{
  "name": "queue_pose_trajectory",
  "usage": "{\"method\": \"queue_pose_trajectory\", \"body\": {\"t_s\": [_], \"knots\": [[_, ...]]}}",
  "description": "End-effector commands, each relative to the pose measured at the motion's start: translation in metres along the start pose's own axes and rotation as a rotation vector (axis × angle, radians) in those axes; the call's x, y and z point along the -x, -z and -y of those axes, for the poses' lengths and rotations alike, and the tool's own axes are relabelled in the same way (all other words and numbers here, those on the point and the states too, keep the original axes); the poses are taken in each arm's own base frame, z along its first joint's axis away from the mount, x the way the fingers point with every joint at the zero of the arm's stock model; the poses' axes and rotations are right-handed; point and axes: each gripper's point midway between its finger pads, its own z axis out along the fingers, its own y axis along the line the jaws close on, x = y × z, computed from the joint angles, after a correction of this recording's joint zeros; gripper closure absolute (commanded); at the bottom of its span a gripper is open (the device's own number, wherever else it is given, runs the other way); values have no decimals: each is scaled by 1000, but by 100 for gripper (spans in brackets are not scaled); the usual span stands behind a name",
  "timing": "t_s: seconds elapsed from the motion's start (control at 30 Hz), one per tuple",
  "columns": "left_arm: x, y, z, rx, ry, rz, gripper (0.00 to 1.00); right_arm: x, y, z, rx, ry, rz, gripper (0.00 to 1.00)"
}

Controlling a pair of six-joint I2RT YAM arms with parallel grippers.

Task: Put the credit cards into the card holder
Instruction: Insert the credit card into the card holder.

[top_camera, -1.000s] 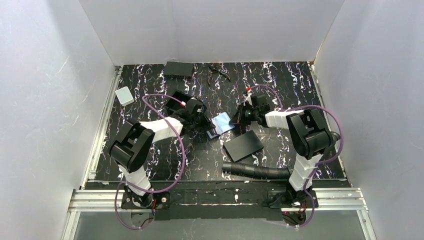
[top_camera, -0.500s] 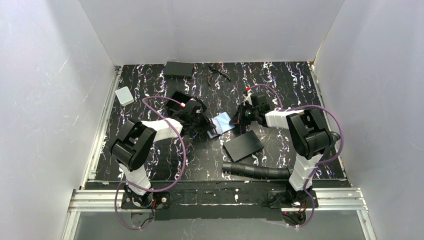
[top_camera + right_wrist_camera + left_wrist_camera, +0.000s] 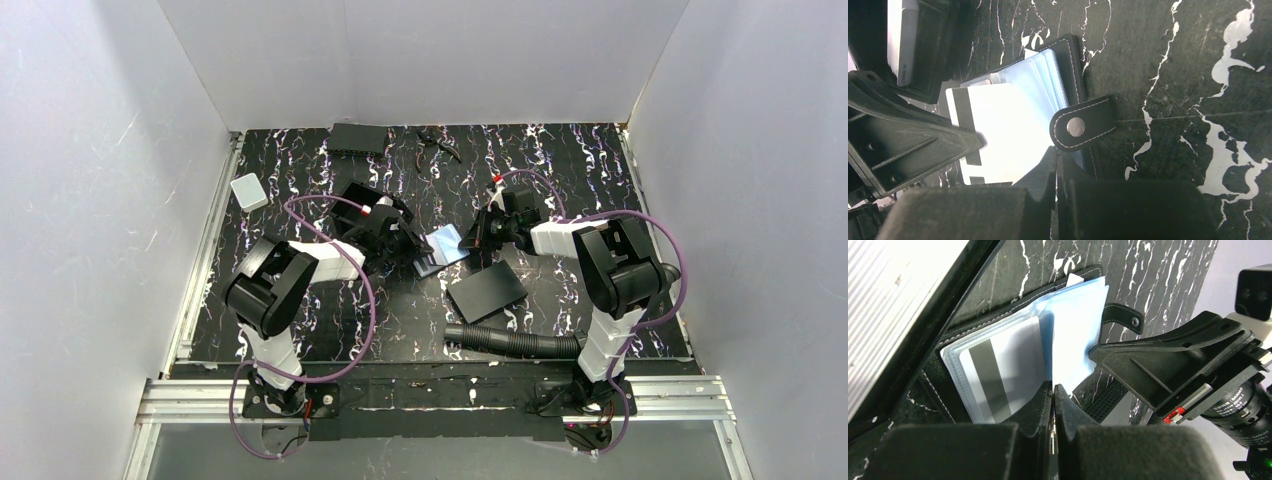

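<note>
Left gripper (image 3: 1053, 392): jaws fully together, nipping the free edge of a clear sleeve of the card holder (image 3: 998, 315). That sleeve already carries a sleeved card (image 3: 998, 375), dark stripe showing.

Right gripper (image 3: 1056, 160): jaws also closed, apparently pinching the edge of a pale blue sleeve. Cannot tell whether it grips the sleeve alone or sleeve plus a card. The sleeve stands up over the open holder.

Holder: lies open in the middle of the table (image 3: 1173, 75), between the two grippers. Its snap strap (image 3: 1080, 127) lies out on the table beside it.

Handling, my reading: the card is light, stiff and glossy, so probably slippery. Best held at a corner or short edge, leaving the leading edge free to enter. The sleeves look thin and floppy, and their mouths likely collapse unless held apart. The holder is light enough to skate if pushed, so the left pinch serves as anchor.

Further out: a black sheet (image 3: 487, 291) just near-right of the holder, a ribbed hose (image 3: 512, 342) nearer again, and a small white box (image 3: 248, 191) far left.
</note>
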Motion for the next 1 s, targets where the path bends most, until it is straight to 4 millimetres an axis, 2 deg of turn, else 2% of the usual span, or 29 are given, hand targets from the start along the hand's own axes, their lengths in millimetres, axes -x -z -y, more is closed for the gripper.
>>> {"method": "queue_pose_trajectory", "body": {"t_s": [0.0, 0.37, 0.63, 0.97], "knots": [[6, -5, -11, 1, -23, 53, 100, -15, 4, 16, -60, -17, -33, 97], [10, -8, -15, -9, 19, 101, 100, -17, 2, 18, -64, -22, -35, 97], [-3, -15, -14, -17, 89, 86, 100, -16, 2, 16, -57, -29, -32, 97], [-2, -9, -16, -16, 172, 107, 100, -16, 2, 16, -53, -30, -33, 97]]}}
